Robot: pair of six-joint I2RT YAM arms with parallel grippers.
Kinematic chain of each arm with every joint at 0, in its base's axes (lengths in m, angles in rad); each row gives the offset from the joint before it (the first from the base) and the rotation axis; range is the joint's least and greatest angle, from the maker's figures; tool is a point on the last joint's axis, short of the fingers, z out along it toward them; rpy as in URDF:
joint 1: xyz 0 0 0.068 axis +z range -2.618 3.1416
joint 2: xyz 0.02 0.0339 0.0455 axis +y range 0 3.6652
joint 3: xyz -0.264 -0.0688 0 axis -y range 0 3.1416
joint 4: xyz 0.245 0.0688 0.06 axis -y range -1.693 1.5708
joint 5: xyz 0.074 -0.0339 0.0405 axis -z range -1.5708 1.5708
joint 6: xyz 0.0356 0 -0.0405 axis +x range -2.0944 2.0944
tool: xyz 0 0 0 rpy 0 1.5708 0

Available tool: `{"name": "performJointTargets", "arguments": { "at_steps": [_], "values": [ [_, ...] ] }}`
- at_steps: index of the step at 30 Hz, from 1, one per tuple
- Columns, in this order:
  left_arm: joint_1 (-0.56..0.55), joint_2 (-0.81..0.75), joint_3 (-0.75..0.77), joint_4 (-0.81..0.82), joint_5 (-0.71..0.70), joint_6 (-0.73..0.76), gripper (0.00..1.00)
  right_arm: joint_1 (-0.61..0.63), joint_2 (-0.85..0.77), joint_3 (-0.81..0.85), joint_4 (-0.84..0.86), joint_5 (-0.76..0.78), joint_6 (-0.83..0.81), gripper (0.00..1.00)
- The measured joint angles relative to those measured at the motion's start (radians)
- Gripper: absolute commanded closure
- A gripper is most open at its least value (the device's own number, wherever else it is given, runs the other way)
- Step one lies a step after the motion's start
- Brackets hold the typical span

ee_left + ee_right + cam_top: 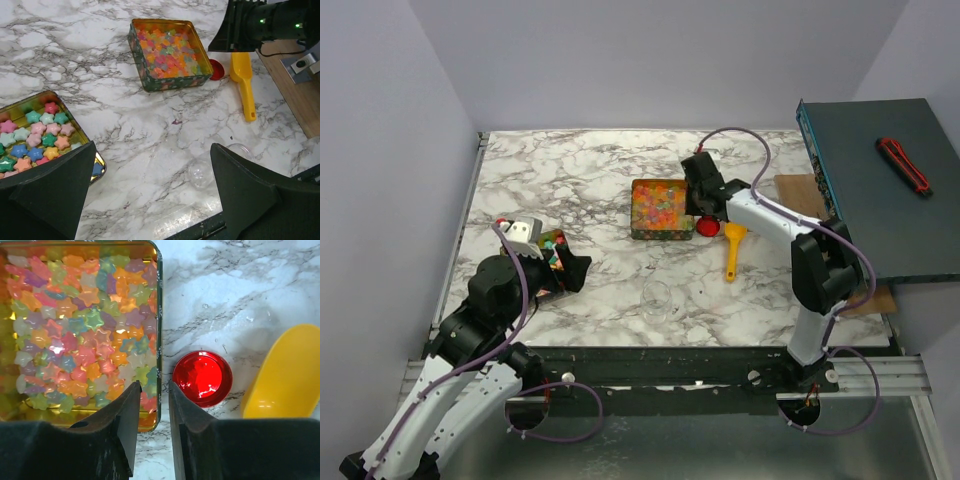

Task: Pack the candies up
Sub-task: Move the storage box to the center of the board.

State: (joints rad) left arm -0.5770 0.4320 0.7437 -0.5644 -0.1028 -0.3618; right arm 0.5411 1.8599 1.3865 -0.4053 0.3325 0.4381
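Small star-shaped candies (80, 325) in orange, pink, green and yellow fill a square tin (638, 186) mid-table. My right gripper (154, 387) hovers over that tin's right wall (159, 315), open by a narrow gap with nothing gripped. In the top view the right gripper (700, 195) sits at the tin's right side. A second, shallow gold tin (75, 122) holds opaque pastel star candies (35, 137) at the left. My left gripper (152, 195) stands wide open and empty over bare marble beside it; from above, the left gripper (565, 265) partly covers that tin.
A round red cap (202, 377) lies just right of the square tin, with a yellow scoop (285, 375) beside it. A clear jar (657, 300) lies near the front edge. A dark raised box (880, 180) with a red-and-black tool (903, 163) stands at the right.
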Motion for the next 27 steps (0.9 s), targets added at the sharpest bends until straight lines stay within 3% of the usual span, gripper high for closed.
{"name": "performJointTargets", "arguments": {
  "at_steps": [10,18,27],
  "values": [
    [0.0,0.089,-0.002,-0.036,-0.068,-0.132,0.02,0.0,-0.23,-0.079,-0.004,-0.013,-0.001,0.67],
    [0.003,0.238,-0.011,-0.076,-0.108,-0.219,0.13,0.011,-0.38,-0.22,-0.003,-0.065,0.0,0.73],
    [0.068,0.368,-0.024,-0.089,-0.141,-0.289,0.28,0.04,-0.555,-0.312,-0.003,-0.127,0.018,0.73]
  ]
}}
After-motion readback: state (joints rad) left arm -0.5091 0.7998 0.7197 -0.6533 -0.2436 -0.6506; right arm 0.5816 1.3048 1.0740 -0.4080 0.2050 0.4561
